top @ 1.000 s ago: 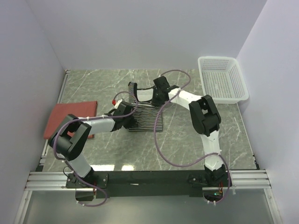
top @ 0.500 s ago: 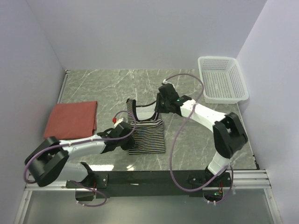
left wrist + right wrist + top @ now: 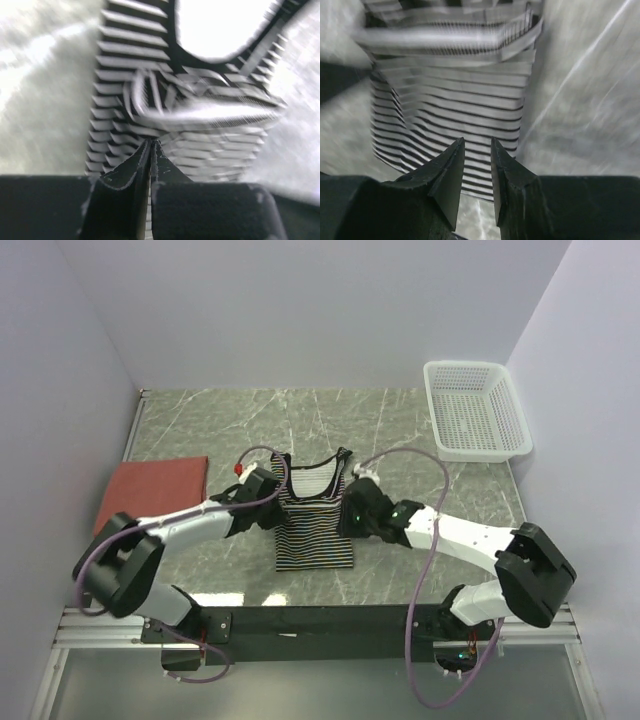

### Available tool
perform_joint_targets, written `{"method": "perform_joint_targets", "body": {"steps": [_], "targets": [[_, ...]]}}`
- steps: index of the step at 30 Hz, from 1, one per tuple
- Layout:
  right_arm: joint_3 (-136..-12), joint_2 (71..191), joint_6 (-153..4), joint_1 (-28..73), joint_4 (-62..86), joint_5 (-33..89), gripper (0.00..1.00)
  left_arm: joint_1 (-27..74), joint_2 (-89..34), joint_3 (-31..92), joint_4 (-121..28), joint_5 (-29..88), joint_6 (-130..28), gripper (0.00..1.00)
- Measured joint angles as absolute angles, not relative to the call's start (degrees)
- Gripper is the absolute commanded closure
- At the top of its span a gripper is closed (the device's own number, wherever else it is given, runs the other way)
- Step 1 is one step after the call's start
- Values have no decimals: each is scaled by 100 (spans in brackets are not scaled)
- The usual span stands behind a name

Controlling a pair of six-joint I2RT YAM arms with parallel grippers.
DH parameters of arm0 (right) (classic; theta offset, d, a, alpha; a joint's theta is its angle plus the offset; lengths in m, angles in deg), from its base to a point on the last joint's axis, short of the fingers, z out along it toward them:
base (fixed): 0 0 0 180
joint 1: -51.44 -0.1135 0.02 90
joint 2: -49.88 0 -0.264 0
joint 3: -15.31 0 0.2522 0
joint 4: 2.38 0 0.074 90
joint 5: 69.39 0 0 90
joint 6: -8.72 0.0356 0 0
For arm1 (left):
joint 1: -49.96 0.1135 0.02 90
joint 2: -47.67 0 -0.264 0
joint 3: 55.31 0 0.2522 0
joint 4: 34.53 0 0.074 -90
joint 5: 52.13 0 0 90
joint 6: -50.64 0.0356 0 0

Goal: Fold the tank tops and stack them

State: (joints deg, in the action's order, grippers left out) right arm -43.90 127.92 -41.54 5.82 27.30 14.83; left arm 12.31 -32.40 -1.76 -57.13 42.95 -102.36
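A black-and-white striped tank top (image 3: pixel 314 525) lies flat in the middle of a grey-green marbled table (image 3: pixel 400 430). Its neckline and two black-trimmed straps point toward the far wall, and its hem is toward the arm bases. Both wrist views are blurred, but they show a rumpled band of cloth running across the chest.

The left gripper (image 3: pixel 272 515) sits low at the top's left edge, just under the armhole, and hides that edge. In its wrist view the left gripper (image 3: pixel 151 146) has its fingers pressed almost together, with only a hairline slit between them. The tips are over the stripes. I cannot tell whether they nip any fabric.

The right gripper (image 3: pixel 347 518) sits at the opposite edge and covers part of the right side seam. Seen from its own wrist, the right gripper (image 3: pixel 475 150) has its fingers spread, and stripes show through the gap.

A brick-red tank top (image 3: pixel 150 495), folded into a flat rectangle, lies well to the left near the side wall. The left forearm crosses just in front of its near corner. A white mesh basket (image 3: pixel 478 410) stands in the far right corner, well apart from the clothes. Purple cables (image 3: pixel 420 465) loop above both arms, and one arcs over the table beside the striped top.
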Motion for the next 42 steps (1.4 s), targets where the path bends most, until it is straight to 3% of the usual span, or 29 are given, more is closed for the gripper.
{"method": "perform_joint_targets", "body": {"steps": [5,11,18,22,26,31,37,42], "targets": [[-3671,12949,-3773,153,2383,1691,67,1732,-4070,14,-5584,4274,-10011,96],[-3245,13021,-3413,53,1781,1800,67,2108,-4470,414,-5453,4149,-9810,92],[-3242,12438,-3384,132,2271,1643,60,2145,-4282,514,-5518,3764,-9417,76],[-3596,11878,-3572,842,2520,1566,60,2060,-3758,646,-5730,3629,-9213,67],[-4160,12011,-3795,2005,2505,1520,66,1931,-3703,1277,-5737,3526,-9106,73],[-5268,13312,-4053,2945,2232,1636,78,1889,-5104,2685,-5144,3137,-9111,89],[-6193,14969,-4123,3360,2048,1979,86,1887,-7183,4077,-4775,2564,-9128,92],[-6554,15773,-4127,3419,2007,2200,87,1885,-8053,4648,-4668,2230,-9170,92]]}}
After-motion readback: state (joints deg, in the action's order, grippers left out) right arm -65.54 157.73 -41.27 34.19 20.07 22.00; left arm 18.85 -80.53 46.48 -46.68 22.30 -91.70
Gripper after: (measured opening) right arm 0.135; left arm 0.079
